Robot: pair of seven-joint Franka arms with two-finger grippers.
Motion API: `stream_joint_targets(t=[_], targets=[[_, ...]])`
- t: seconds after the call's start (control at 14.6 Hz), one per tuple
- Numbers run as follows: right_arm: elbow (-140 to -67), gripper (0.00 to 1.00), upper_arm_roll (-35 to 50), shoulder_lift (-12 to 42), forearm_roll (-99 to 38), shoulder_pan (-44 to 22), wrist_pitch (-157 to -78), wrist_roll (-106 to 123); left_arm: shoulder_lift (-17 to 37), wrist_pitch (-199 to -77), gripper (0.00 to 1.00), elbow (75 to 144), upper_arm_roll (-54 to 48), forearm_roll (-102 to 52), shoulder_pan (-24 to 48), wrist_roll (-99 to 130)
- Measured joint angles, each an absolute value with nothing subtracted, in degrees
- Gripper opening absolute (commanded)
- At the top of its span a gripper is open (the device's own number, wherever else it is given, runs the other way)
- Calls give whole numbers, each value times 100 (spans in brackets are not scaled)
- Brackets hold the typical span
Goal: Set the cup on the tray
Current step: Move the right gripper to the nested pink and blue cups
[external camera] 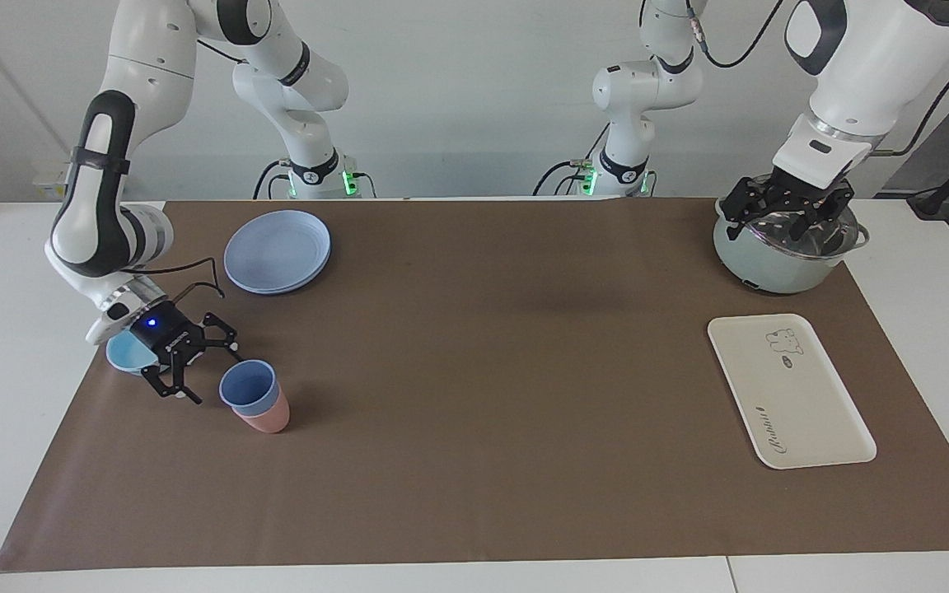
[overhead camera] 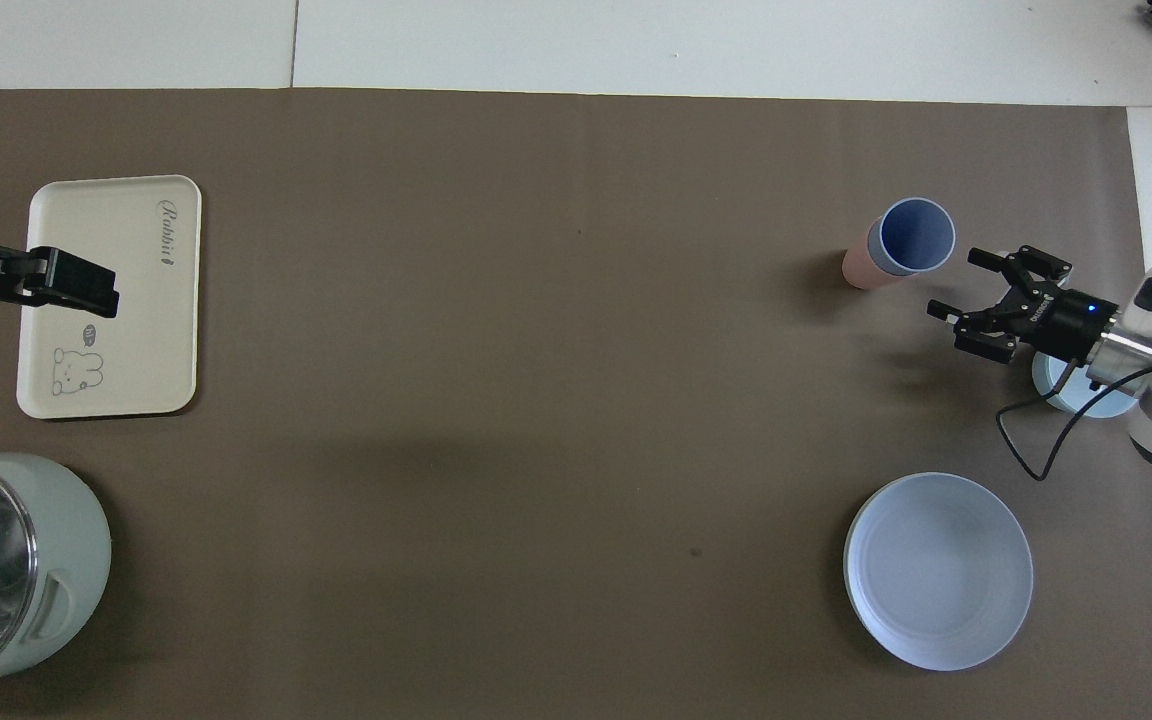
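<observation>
The periwinkle-blue cup [external camera: 247,385] [overhead camera: 914,236] stands nested in a pink cup [external camera: 265,421] [overhead camera: 856,271] toward the right arm's end of the table. My right gripper [external camera: 212,376] [overhead camera: 957,283] is low beside the blue cup, open, its fingers pointing at it with a small gap and nothing between them. The cream tray [external camera: 804,403] [overhead camera: 141,300], with a bear print, lies bare toward the left arm's end. My left gripper [external camera: 783,226] [overhead camera: 71,285] hangs open high up near the tray, holding nothing.
A light-blue bowl [external camera: 123,352] [overhead camera: 1071,397] sits partly under the right wrist. A round blue plate [external camera: 277,251] [overhead camera: 938,570] lies nearer the robots. A pale green pot [external camera: 779,268] [overhead camera: 16,570] stands nearer the robots than the tray.
</observation>
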State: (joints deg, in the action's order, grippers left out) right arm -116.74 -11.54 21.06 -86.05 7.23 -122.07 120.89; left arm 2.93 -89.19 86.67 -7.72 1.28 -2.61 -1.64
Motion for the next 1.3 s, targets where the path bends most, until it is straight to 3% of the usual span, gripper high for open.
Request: stream_joint_targets(t=[1.3], targets=[[-11673,100,-1129,2173,-9399,163,-12424,12389,279,-8919,100,8674,-773,128,-261,-165]])
